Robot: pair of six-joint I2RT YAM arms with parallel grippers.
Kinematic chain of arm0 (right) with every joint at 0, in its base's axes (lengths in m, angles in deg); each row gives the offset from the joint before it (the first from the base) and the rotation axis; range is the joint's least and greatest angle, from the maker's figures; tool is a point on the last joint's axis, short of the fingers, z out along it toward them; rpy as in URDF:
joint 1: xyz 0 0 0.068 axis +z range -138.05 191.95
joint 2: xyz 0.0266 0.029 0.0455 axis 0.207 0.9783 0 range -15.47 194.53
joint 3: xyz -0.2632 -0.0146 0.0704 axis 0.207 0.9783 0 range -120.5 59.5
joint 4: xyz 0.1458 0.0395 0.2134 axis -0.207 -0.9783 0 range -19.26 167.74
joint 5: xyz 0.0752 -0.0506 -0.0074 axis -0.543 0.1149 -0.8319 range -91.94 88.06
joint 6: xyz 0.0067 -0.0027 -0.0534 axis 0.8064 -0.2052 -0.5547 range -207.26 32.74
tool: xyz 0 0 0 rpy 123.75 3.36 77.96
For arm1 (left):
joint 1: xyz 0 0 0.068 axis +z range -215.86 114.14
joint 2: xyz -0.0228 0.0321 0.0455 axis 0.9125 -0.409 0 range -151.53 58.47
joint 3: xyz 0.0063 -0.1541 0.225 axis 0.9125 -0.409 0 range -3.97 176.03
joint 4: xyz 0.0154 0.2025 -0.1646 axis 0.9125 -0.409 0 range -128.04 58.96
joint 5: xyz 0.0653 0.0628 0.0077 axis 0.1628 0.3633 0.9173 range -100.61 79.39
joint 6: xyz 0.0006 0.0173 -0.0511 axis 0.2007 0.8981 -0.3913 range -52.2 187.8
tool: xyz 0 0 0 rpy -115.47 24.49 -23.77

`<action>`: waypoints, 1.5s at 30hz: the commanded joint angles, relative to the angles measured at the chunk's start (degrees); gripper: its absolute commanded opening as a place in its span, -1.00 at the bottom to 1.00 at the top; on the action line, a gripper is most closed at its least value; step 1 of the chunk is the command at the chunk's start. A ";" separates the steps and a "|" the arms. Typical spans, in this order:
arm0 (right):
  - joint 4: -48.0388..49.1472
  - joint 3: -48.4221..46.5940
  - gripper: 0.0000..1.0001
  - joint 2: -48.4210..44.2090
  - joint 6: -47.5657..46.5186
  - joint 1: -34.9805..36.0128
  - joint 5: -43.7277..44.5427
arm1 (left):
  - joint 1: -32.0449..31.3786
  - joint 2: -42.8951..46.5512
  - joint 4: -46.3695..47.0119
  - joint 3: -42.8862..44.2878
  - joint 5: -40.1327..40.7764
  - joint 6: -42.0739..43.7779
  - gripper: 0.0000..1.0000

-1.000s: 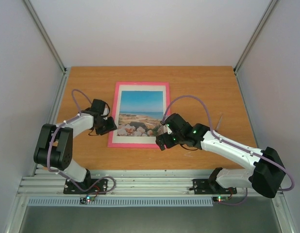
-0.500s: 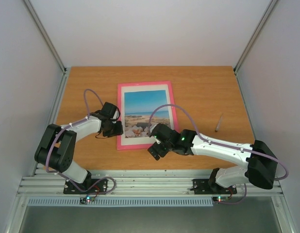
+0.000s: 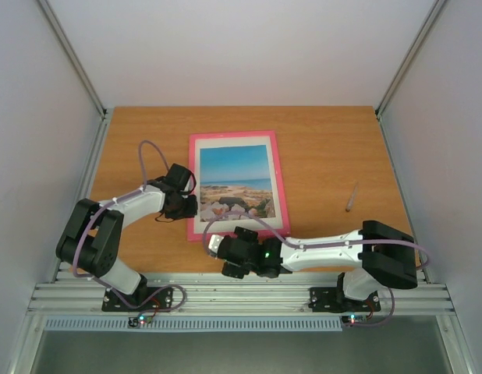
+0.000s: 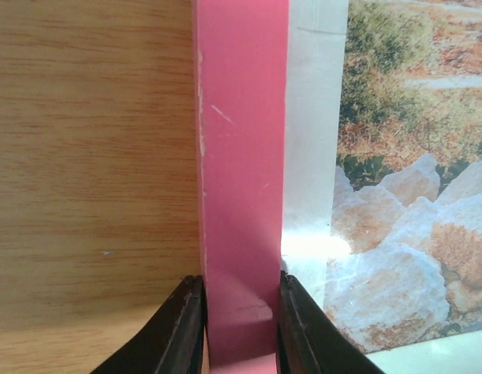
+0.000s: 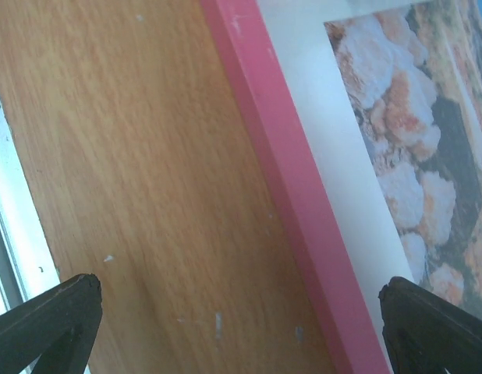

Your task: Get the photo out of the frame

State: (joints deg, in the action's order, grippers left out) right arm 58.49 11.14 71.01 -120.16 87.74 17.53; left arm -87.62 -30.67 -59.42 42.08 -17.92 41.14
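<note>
Between the left gripper's [image 4: 239,300] fingers [image 4: 182,327]: one side rail of the pink frame [image 3: 232,134], with the photo [image 3: 235,175] inside it.
Beneath both grippers lies the wooden table [image 3: 327,148], and the frame rests flat on it, face up, a white border [image 4: 311,156] around the photo. The left gripper pinches the frame's rail near a corner, one finger on its outer edge and one on the inner. The right gripper [image 5: 237,304] hovers with fingers spread wide over the frame's near rail and the bare wood beside it. A thin stick [image 3: 351,197] lies well away from both.
</note>
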 commanded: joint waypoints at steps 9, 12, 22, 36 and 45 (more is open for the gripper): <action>15.98 2.76 0.94 7.68 -9.84 6.41 16.78 | -2.96 3.53 -2.75 4.53 0.26 -0.39 -0.99; 18.88 3.01 0.95 10.87 -10.58 7.33 19.62 | -3.58 4.37 -3.44 4.99 -0.04 -0.62 -0.99; 21.30 0.24 0.91 20.00 -7.39 8.67 29.75 | -3.98 7.51 -3.42 3.70 -2.16 -2.52 -0.99; 30.58 -1.54 0.48 27.27 -13.94 8.50 40.45 | -4.04 10.95 -6.06 3.11 -1.54 -3.21 -0.99; 34.27 -1.99 0.15 27.63 -17.56 6.51 41.44 | -4.08 11.81 -6.27 2.26 -2.59 -3.32 -0.99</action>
State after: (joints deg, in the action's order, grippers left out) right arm 90.47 9.70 97.87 -135.75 95.21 58.44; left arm -91.35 -21.76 -69.50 43.98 -16.79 38.26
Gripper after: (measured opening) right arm 0.612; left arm 0.223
